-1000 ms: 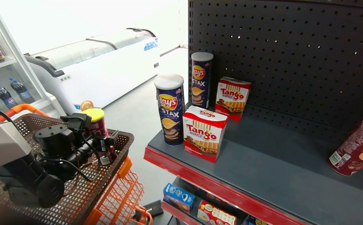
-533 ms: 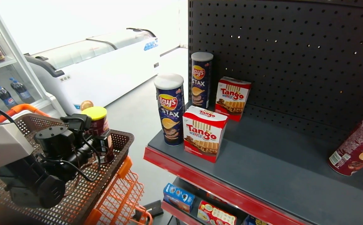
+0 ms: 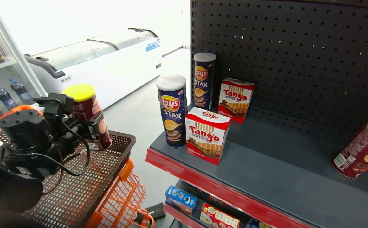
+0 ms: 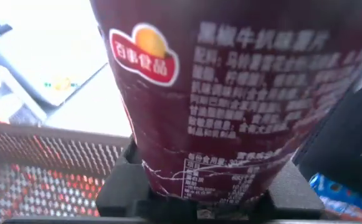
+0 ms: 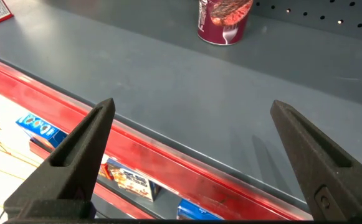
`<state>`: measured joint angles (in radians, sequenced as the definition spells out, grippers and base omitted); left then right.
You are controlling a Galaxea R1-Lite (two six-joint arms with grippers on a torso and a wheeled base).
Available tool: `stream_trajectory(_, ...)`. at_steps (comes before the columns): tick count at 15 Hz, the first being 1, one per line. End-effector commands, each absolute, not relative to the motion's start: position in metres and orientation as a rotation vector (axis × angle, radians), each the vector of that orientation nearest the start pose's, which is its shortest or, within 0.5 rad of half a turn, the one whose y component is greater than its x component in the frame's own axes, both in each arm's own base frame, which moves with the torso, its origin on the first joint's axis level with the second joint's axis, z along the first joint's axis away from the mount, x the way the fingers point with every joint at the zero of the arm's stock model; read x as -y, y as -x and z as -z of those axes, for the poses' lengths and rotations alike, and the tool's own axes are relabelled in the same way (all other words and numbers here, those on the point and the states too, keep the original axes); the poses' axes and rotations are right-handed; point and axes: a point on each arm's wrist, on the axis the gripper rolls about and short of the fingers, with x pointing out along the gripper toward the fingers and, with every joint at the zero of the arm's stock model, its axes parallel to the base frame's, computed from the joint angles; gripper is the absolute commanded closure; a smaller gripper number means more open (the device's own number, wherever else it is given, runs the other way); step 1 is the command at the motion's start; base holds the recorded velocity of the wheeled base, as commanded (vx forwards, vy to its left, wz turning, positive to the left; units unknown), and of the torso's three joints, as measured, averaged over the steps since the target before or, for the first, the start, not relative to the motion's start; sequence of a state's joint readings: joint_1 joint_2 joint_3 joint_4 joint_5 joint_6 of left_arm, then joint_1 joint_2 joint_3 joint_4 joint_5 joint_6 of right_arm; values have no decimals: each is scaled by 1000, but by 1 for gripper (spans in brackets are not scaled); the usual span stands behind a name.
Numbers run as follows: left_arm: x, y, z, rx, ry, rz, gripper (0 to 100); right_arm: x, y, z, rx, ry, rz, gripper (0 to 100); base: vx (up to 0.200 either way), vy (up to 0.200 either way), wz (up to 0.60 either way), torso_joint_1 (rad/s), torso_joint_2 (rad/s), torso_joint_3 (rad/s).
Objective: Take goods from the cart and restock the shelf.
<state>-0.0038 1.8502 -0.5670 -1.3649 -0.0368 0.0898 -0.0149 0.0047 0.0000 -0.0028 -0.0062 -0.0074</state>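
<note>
Lift is proceeding: the left gripper (image 3: 91,131), clamping the yellow-lidded maroon can (image 3: 88,109), is raising it out of the cart basket (image 3: 125,148) above its far corner, readying a carry to the shelf (image 3: 266,171), while the right gripper (image 5: 191,106) is hovering wide open over the shelf's front edge.

1. Here's the grey shelf (image 3: 266,171), red strip along its front edge, black pegboard behind.
2. At its left end stands a tall blue chip can (image 3: 173,110), with a red-and-white wafer box (image 3: 206,135) right beside it, near the front edge.
3. Further back are a second blue can (image 3: 204,80) and a second wafer box (image 3: 235,99), side by side against the pegboard.
4. Far right, well apart from the rest, is a maroon can (image 3: 363,148).
5. Below, the lower shelf (image 3: 177,211) carries a blue box (image 3: 181,197) and a colourful box (image 3: 218,218).
6. The cart basket (image 3: 107,164) of brown mesh sits just off the left end.
</note>
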Motion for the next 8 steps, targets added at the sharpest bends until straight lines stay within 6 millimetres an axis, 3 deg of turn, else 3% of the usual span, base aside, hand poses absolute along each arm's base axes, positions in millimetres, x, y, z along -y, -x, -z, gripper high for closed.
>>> stream_trajectory(1, 14, -260, -199, 199, -87, 81, 100, 0, 22, -76, -3, 8, 21, 0, 0, 0, 0, 0, 0, 0)
stream_trajectory(3, 15, -225, -207, 148, -91, 117, 100, 0, 22, -76, -3, 8, 21, 0, 0, 0, 0, 0, 0, 0)
stream_trajectory(6, 40, -181, -201, 146, -78, 378, 100, 0, 22, -76, -3, 8, 21, 0, 0, 0, 0, 0, 0, 0)
stream_trajectory(8, 52, -165, -194, 128, -49, 470, 100, 0, 22, -76, -3, 8, 21, 0, 0, 0, 0, 0, 0, 0)
